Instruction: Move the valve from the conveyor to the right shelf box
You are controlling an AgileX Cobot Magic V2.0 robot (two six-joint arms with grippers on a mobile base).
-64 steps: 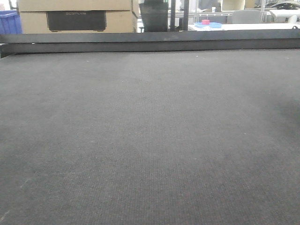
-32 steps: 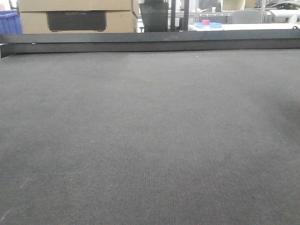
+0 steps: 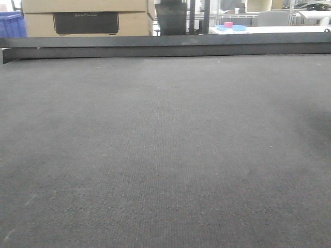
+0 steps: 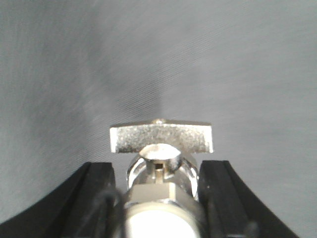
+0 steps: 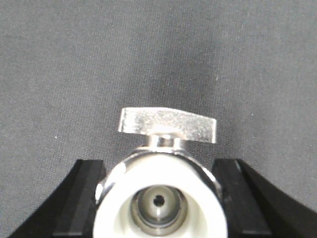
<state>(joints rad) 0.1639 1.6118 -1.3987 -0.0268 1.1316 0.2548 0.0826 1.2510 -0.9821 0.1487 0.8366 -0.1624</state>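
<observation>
1. Count: two valves, one for each wrist view. There are also two grippers (each shows two black fingers), one conveyor [image 3: 165, 155] and one black rail [image 3: 165, 45] at its far edge.
2. The left valve [image 4: 161, 173] sits between the fingers [image 4: 96, 198] of the left gripper [image 4: 159, 167]. The jaws stand close on both sides of its body and are clamped on it, although the near part is blurred.
3. The right valve [image 5: 161, 186] sits in the right gripper [image 5: 159, 167]. Its fingers [image 5: 81, 198] press on the round body from both sides.
4. Direction: on both valves the body's long axis runs toward the camera. The right one shows its open round end with a white ring.
5. Each lever lies crosswise, from left to right in the picture. The left one is level, and the right one is a little lower at its right end.
6. The grey belt is behind both valves. I cannot tell if they touch it.
7. Behind the rail stand cardboard boxes [image 3: 85, 23] and a blue bin [image 3: 11, 25].
</observation>
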